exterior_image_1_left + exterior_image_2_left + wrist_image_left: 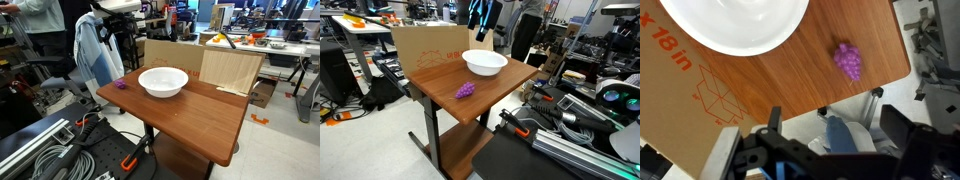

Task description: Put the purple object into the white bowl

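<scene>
Fingers (774, 125) of gripper (830, 135) spread, holding nothing.
Bumpy, grape-like purple object (848, 60) lies on wood-grain table (790, 85), apart from glossy round white bowl (735, 20).

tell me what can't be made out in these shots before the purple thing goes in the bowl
- gripper: in the wrist view it is dark, blurred and cut off by the bottom edge, so its full shape cannot be told.
- white bowl: in the wrist view the top edge cuts off most of it.
- purple object: in an exterior view it is too small to show its shape.
</scene>
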Motion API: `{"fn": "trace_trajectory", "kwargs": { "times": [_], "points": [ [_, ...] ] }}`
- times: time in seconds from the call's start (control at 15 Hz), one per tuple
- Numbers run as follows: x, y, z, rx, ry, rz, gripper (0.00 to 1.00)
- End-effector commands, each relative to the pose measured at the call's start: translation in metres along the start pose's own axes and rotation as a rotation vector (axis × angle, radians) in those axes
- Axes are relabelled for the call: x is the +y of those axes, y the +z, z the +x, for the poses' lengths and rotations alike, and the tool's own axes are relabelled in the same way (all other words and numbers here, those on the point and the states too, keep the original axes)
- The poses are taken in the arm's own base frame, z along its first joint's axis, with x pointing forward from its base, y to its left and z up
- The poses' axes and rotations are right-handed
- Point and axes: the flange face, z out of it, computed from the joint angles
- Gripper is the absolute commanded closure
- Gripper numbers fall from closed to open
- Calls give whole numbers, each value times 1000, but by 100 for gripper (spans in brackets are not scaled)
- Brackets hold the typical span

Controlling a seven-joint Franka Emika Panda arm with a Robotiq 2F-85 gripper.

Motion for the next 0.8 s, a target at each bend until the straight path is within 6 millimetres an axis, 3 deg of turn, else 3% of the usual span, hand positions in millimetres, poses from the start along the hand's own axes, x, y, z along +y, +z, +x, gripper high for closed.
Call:
{"fn": "trace_trajectory", "kwargs": {
  "times": [0.0,0.47,0.73],
  "points": [
    [0,0,1,-1,0,0,0],
    [0,0,0,-1,2,0,0],
    [8,27,15,-81,-24,27,0]
  ]
}}
